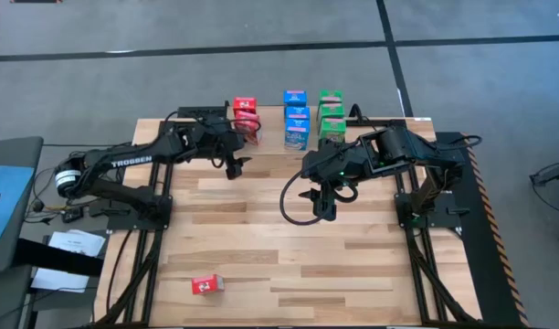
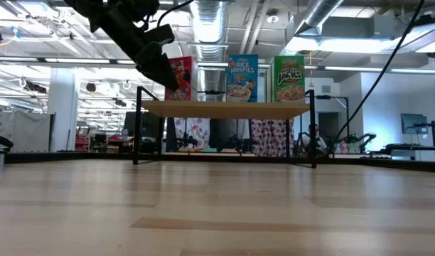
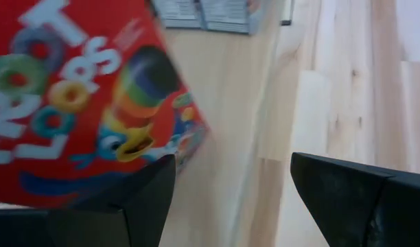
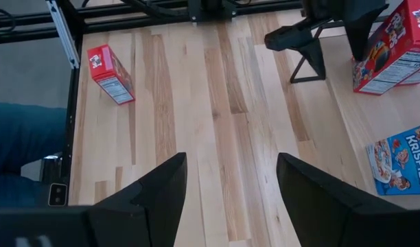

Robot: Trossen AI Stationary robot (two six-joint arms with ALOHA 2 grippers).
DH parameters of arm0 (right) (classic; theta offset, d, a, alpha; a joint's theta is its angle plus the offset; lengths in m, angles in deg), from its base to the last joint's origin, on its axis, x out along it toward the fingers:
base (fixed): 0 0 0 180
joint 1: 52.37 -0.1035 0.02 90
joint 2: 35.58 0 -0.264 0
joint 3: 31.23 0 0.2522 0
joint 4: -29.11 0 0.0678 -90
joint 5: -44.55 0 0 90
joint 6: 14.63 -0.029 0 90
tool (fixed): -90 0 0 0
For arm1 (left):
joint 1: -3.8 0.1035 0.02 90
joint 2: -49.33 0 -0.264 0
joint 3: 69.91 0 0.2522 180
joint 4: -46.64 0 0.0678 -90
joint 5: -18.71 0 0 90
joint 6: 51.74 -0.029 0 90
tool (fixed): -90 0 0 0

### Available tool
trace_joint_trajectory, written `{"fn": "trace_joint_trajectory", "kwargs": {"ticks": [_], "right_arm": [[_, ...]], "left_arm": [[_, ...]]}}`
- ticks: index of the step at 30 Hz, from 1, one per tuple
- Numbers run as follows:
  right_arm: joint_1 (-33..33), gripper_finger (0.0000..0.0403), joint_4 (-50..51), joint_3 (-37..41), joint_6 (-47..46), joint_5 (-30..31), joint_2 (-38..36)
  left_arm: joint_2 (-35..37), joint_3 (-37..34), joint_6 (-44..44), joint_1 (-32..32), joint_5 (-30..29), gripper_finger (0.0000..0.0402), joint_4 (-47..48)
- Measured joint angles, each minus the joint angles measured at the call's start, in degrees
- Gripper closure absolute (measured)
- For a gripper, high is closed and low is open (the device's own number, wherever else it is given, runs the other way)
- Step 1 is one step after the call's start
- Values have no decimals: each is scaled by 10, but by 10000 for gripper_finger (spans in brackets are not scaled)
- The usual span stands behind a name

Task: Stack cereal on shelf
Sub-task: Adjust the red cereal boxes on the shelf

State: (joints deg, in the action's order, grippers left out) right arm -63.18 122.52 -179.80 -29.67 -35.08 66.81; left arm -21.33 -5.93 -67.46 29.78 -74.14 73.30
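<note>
The shelf (image 2: 224, 109) stands at the table's far edge, a light wood top on black legs. Red (image 1: 246, 113), blue (image 1: 296, 119) and green (image 1: 332, 113) cereal boxes stand upright on it. One red box (image 1: 206, 285) lies flat near the table's front left; it also shows in the right wrist view (image 4: 110, 73). My left gripper (image 1: 234, 167) is open just in front of the shelf's red box (image 3: 79, 103), which stands outside one finger. My right gripper (image 1: 322, 206) is open and empty above the table's middle.
The slatted tabletop (image 1: 353, 265) lies between the shelf and the front edge. A black cable (image 1: 287, 196) loops down from my right arm. Black frame rails (image 1: 426, 265) run along both sides of the table.
</note>
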Motion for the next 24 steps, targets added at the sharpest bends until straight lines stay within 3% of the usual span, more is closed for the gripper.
{"fn": "trace_joint_trajectory", "kwargs": {"ticks": [12, 24], "right_arm": [[0, 152, 0, 0, 0, 0, 0], [0, 152, -6, 0, 0, 0, 0]], "left_arm": [[0, 0, 18, -71, -4, 123, -61], [-39, 1, 11, -55, -1, 123, -105]]}}
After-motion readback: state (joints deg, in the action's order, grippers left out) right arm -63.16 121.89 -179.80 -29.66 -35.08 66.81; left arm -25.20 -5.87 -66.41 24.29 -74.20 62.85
